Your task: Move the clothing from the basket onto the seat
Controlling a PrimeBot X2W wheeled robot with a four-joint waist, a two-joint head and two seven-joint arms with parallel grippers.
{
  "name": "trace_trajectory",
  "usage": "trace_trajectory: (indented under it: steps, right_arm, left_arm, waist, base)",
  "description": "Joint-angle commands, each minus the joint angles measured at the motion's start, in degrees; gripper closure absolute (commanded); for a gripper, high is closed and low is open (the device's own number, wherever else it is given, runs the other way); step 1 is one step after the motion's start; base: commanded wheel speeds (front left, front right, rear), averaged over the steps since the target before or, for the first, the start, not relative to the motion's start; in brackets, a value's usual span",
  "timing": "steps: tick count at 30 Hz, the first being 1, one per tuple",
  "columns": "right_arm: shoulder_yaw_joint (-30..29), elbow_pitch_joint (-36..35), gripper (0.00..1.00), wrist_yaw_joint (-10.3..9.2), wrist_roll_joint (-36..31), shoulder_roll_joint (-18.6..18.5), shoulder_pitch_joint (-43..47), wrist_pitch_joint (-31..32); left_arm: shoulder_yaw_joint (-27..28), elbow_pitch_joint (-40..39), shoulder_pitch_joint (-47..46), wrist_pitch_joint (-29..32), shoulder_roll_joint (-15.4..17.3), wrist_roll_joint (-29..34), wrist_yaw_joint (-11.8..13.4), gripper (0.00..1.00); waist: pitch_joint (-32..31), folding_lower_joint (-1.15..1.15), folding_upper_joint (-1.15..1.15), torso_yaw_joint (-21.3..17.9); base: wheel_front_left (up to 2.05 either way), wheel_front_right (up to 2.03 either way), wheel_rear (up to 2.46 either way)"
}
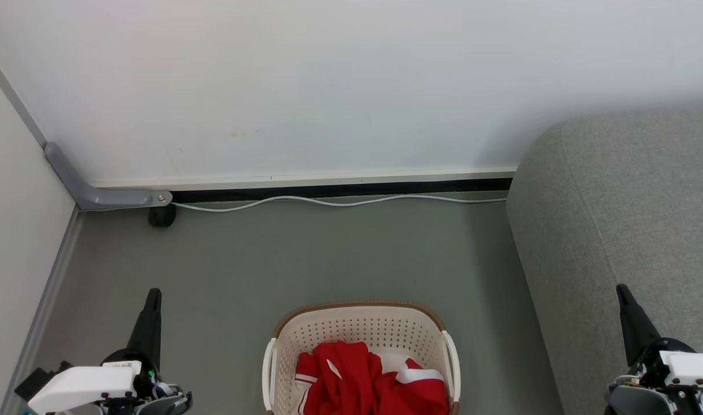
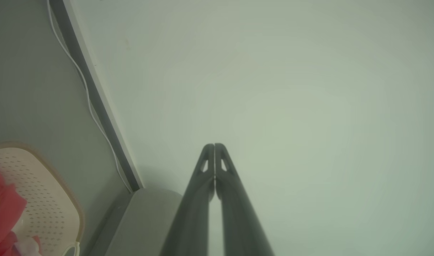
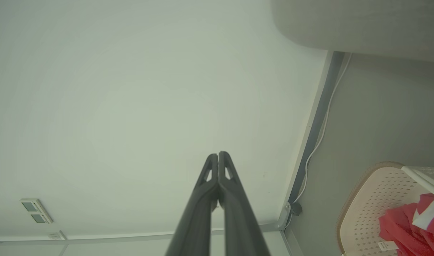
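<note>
Red clothing [image 1: 374,377] bunched inside basket [image 1: 357,331], white trim bands showing. Basket on floor [image 1: 305,253], well out from floor's wall edge, between both arms. Grey seat [image 1: 628,230] along floor's right edge, apart from basket. Left fingers [image 1: 150,323] pressed together, empty, left of basket, pointing toward wall. Right fingers [image 1: 634,328] likewise closed, gripping nothing, overlapping seat in head view. White cable [image 1: 328,202] along floor's wall edge

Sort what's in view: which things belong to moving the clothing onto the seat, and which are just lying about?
Job: red clothing, heaped in the cream laundry basket; grey sofa seat on the right; left gripper and right gripper, both shut, empty.
Lying about: white cable along the skirting; grey corner bracket.
</note>
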Motion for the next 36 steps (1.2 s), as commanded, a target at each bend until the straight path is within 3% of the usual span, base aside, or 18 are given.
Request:
trace_trajectory:
  steps: [1, 36]
  right_arm:
    - [1.00, -1.72, 1.00, 0.25, -0.15, -0.65, -2.05, 0.43]
    - [1.00, -1.72, 1.00, 0.25, -0.15, -0.65, -2.05, 0.43]
  left_arm:
    - [1.84, -1.28, -3.24, 0.35, 0.54, 0.17, -0.48, 1.00]
    - [1.84, -1.28, -3.24, 0.35, 0.54, 0.17, -0.48, 1.00]
  waist:
    - [0.00, 0.00, 0.00, 0.00]
    - [0.00, 0.00, 0.00, 0.00]
  base:
    - [0.00, 0.00, 0.00]
    - [0.00, 0.00, 0.00]
